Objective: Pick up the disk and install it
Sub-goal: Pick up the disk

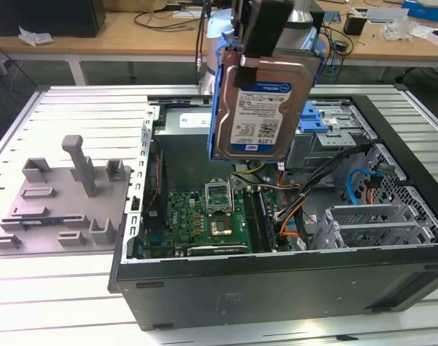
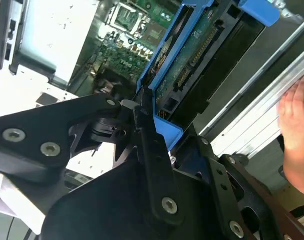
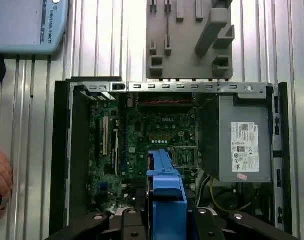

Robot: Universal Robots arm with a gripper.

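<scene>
Disk (image 1: pixel 258 108), a flat rectangular silver hard drive with a white-and-blue label in a blue plastic carrier, is hanging upright above the open black computer case (image 1: pixel 276 288), over the green motherboard (image 1: pixel 204 216). The black gripper (image 1: pixel 253 52) is clamping its fingers on the carrier's upper edge. The metal drive cage (image 1: pixel 334 137) is standing just to the exterior view's right of the disk. Probable faults: the narrow edge grip is leaving the disk free to swing or slip onto the motherboard; the orange cables (image 1: pixel 294 214) beside the cage could be snagging it; a person's hand (image 2: pixel 297 130) is lying near the case.
</scene>
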